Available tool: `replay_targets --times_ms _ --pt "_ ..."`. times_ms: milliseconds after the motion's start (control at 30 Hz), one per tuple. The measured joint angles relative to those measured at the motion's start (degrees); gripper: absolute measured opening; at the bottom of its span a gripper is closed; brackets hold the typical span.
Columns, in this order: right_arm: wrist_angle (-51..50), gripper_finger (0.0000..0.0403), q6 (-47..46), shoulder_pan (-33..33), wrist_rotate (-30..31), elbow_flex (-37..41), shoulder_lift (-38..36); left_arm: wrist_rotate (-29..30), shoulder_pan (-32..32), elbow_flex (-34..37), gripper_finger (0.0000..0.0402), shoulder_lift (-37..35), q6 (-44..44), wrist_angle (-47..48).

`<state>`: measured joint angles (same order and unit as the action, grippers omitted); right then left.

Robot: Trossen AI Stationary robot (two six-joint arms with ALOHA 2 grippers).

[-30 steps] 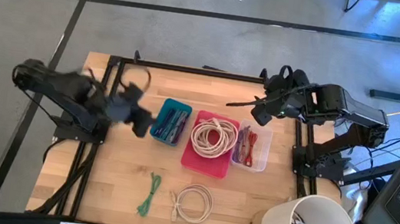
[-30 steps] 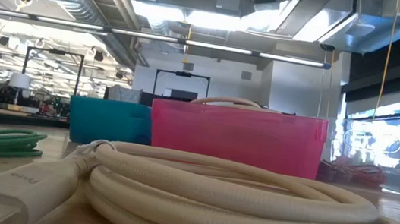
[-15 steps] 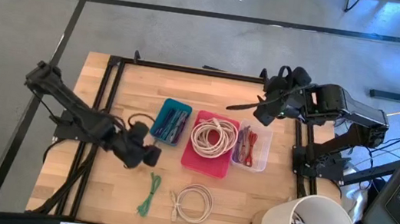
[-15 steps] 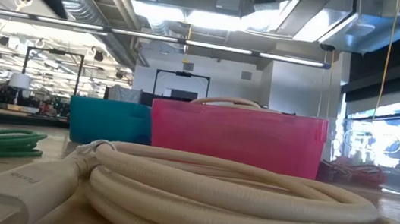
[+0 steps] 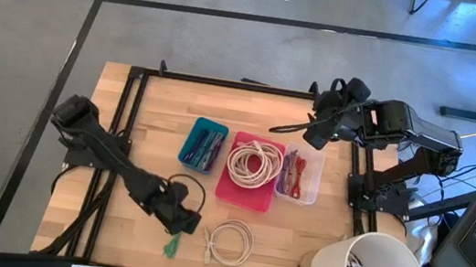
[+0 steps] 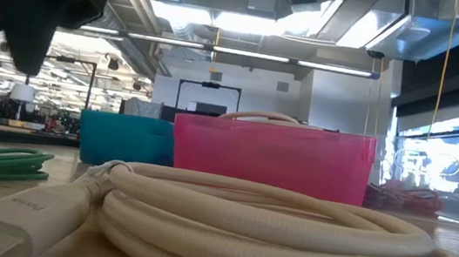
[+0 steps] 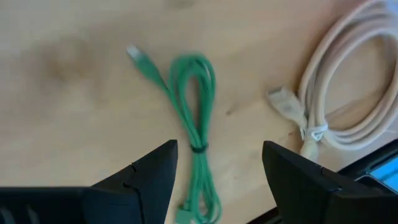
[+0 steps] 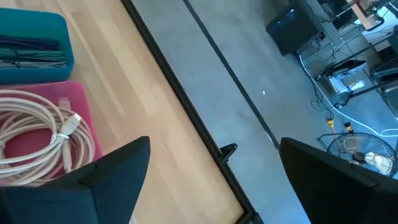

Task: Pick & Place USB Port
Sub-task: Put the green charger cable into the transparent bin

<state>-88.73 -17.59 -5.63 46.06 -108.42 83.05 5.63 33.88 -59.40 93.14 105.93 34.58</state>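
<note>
The left arm has swung down from beside the teal bin (image 5: 203, 145) to the front of the table. Now the left gripper (image 5: 179, 221) hangs right over the green cable (image 7: 198, 144), fingers apart and holding nothing. The green cable lies on the wood just beside the loose cream cable (image 5: 229, 242). In the left wrist view its long bundle runs straight between the two fingers. The right gripper (image 5: 319, 131) waits far off at the back, wide open. The left arm is much nearer.
</note>
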Motion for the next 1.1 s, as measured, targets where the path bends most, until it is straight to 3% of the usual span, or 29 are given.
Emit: replay_targets --times_ms 267,500,633,800,1100 --pt "0.0 0.0362 1.8 0.0 0.0 0.0 0.0 -4.0 1.7 0.0 0.0228 7.1 3.9 -7.9" --pt "0.0 0.0362 3.0 0.0 0.0 0.0 0.0 -5.7 1.6 -0.2 0.0218 10.8 2.2 -7.7" --pt "0.1 0.0362 3.0 0.0 0.0 0.0 0.0 -7.4 0.8 -0.2 0.0165 11.7 -0.2 -7.0" --pt "0.1 0.0362 3.0 0.0 0.6 0.0 0.0 -8.2 -0.2 0.0 0.0033 10.8 -3.7 -5.9" --pt "0.2 0.0362 1.9 0.0 0.9 0.0 0.0 -5.1 -0.5 0.2 0.0007 6.8 -5.3 -4.4"
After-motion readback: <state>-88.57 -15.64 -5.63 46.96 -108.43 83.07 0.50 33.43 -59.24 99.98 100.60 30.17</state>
